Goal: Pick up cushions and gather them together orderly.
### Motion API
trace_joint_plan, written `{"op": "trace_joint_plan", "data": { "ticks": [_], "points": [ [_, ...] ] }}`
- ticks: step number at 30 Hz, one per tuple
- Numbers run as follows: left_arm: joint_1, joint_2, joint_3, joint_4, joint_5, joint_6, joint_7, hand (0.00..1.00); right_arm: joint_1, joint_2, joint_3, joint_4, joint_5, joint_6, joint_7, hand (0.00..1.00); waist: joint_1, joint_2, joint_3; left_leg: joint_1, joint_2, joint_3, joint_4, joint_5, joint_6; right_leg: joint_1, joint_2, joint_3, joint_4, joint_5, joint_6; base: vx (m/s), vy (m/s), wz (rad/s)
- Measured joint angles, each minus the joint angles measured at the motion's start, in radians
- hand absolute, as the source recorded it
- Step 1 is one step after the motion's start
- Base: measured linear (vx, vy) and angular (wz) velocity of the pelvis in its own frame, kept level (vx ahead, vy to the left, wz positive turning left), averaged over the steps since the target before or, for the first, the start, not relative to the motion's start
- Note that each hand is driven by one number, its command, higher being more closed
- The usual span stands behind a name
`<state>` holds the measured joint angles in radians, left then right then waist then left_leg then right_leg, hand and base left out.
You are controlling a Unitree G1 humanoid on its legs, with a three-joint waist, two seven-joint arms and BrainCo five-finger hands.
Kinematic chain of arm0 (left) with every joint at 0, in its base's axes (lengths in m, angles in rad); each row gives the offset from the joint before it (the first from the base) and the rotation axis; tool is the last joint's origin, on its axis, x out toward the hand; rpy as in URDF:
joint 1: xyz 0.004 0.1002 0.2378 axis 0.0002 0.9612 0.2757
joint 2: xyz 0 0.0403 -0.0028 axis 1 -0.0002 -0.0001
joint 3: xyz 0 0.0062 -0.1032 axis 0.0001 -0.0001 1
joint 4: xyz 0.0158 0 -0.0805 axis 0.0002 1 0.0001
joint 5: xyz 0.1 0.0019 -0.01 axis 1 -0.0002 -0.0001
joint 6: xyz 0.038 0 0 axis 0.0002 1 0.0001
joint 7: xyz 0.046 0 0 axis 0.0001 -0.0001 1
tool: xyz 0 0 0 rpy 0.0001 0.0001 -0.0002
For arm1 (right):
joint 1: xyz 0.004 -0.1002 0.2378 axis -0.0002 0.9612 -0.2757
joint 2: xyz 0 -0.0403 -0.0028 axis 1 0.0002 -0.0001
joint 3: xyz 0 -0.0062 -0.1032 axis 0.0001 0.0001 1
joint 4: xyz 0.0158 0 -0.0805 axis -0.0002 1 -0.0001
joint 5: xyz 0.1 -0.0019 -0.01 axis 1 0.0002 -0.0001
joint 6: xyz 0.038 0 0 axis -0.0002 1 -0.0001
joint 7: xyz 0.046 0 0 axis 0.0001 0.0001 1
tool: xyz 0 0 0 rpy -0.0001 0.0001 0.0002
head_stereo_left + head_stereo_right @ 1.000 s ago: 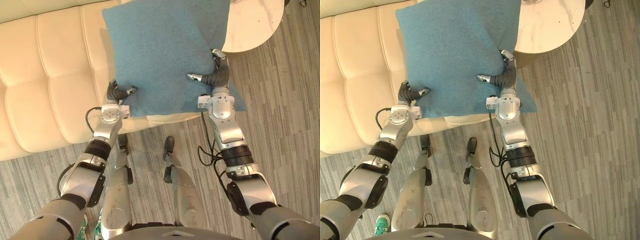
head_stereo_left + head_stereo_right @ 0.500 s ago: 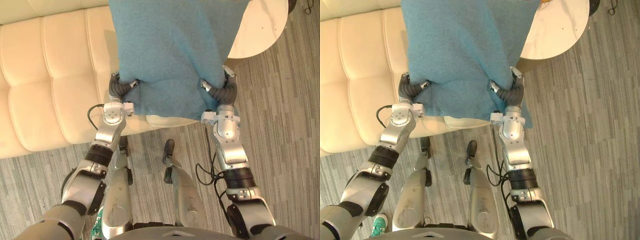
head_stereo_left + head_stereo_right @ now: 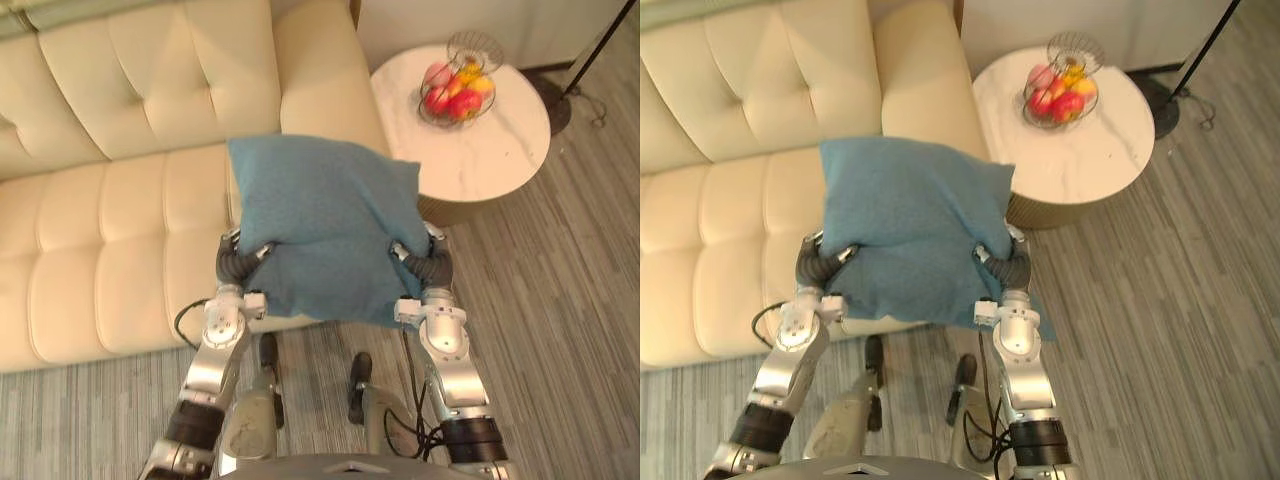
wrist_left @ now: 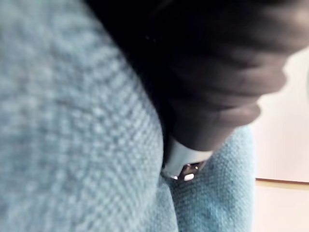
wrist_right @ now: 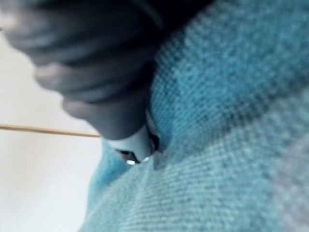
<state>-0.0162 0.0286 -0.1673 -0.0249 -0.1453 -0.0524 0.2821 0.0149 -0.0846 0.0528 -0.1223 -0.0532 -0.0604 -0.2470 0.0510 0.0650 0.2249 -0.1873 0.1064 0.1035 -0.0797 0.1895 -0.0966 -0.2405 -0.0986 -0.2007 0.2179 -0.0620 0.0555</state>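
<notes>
**Blue cushion held between both hands at the sofa's end**

A blue cushion (image 3: 320, 225) is held between the two hands, gripped by its left and right sides towards the near edge, and is seen over the front edge of a cream tufted sofa (image 3: 110, 230), at the end of the seat next to a round white marble side table (image 3: 490, 160). The far corners of the cushion are seen against the sofa and the side table, while its near edge hangs over the striped grey floor (image 3: 560, 330).

The left hand (image 3: 236, 265) is closed on the cushion's left side: its thumb is curled over the top face, and its fingers are hidden beneath the fabric. The right hand (image 3: 430, 268) is closed on the right side in the same way, with the thumb pressed into the top face and the fingers tucked out of sight below. In both wrist views, woven blue fabric is seen pressed close against the dark ribbed covers.

A wire fruit basket (image 3: 458, 85) holding red and yellow fruit stands on the side table, well apart from the cushion.
</notes>
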Motion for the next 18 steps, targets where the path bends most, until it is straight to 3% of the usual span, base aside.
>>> {"op": "trace_joint_plan", "data": {
  "ticks": [6,10,11,12,13,14,15,16,17,18],
  "points": [
    [0.141,0.0,0.012,-0.113,0.03,0.0,-0.005,1.0,0.084,0.041,0.032,-0.062,-0.063,-0.001,0.024,1.0,0.004,0.0,-0.088,0.043,-0.008,-0.039,0.001,-0.009,0.005,0.085,-0.005,-0.032,-0.035,0.015,0.009,0.01,0.033,0.17],
    [0.179,-0.005,0.014,-0.168,0.031,0.0,-0.002,1.0,0.093,0.039,0.049,-0.087,-0.07,-0.001,0.022,1.0,0.011,-0.001,-0.094,0.036,-0.01,-0.052,0.004,-0.012,0.001,0.095,-0.025,-0.073,-0.009,0.012,0.011,-0.04,0.035,0.36],
    [0.178,-0.013,0.016,-0.185,0.03,0.0,0.001,1.0,0.093,0.038,0.05,-0.11,-0.071,-0.001,0.02,1.0,0.006,-0.001,-0.094,-0.013,0.0,-0.019,0.044,-0.055,0.014,0.088,-0.037,-0.108,0.0,0.014,0.012,-0.11,0.012,0.68],
    [0.176,-0.017,0.014,-0.193,0.029,-0.001,0.002,1.0,0.093,0.035,0.05,-0.129,-0.071,-0.002,0.016,1.0,0.003,-0.016,-0.102,-0.06,0.016,0.066,0.108,-0.136,0.02,0.073,-0.066,-0.138,-0.004,0.023,0.008,-0.11,0.029,0.76],
    [0.175,-0.02,0.014,-0.194,0.029,-0.003,0.003,1.0,0.09,0.034,0.049,-0.135,-0.071,-0.002,0.015,1.0,0.003,-0.026,-0.109,-0.086,0.024,0.113,0.154,-0.159,0.045,0.06,-0.085,-0.146,-0.008,0.026,0.01,-0.14,0.145,0.68],
    [0.174,-0.019,0.01,-0.193,0.023,-0.005,0.006,1.0,0.075,0.03,0.049,-0.137,-0.071,-0.002,0.006,1.0,0.003,-0.04,-0.111,-0.133,0.056,0.221,0.29,-0.205,0.122,0.045,-0.129,-0.165,-0.002,0.037,0.013,-0.13,0.236,0.64],
    [0.174,-0.022,-0.004,-0.193,0.015,-0.005,0.011,1.0,0.073,0.029,0.044,-0.137,-0.071,-0.002,-0.007,1.0,-0.005,-0.042,-0.116,-0.139,0.102,0.298,0.394,-0.224,0.133,0.052,-0.163,-0.18,-0.002,0.048,0.03,-0.1,0.263,0.61],
    [0.174,-0.025,-0.01,-0.193,0.012,-0.006,0.012,1.0,0.073,0.026,0.041,-0.137,-0.071,-0.002,-0.013,1.0,-0.009,-0.04,-0.118,-0.131,0.127,0.325,0.423,-0.232,0.127,0.062,-0.174,-0.189,-0.009,0.056,0.038,-0.03,0.28,0.7],
    [0.172,-0.032,-0.027,-0.187,0.01,-0.009,0.013,1.0,0.076,0.01,0.038,-0.137,-0.071,-0.001,-0.026,1.0,-0.018,-0.03,-0.132,-0.106,0.195,0.377,0.457,-0.248,0.108,0.08,-0.197,-0.212,-0.03,0.077,0.068,0.0,0.265,0.51],
    [0.168,-0.034,-0.035,-0.182,0.01,-0.011,0.013,1.0,0.076,0.002,0.032,-0.137,-0.071,-0.001,-0.027,1.0,-0.02,-0.019,-0.14,-0.094,0.213,0.387,0.456,-0.249,0.102,0.084,-0.203,-0.221,-0.035,0.086,0.08,-0.01,0.398,0.67]
  ]
}}
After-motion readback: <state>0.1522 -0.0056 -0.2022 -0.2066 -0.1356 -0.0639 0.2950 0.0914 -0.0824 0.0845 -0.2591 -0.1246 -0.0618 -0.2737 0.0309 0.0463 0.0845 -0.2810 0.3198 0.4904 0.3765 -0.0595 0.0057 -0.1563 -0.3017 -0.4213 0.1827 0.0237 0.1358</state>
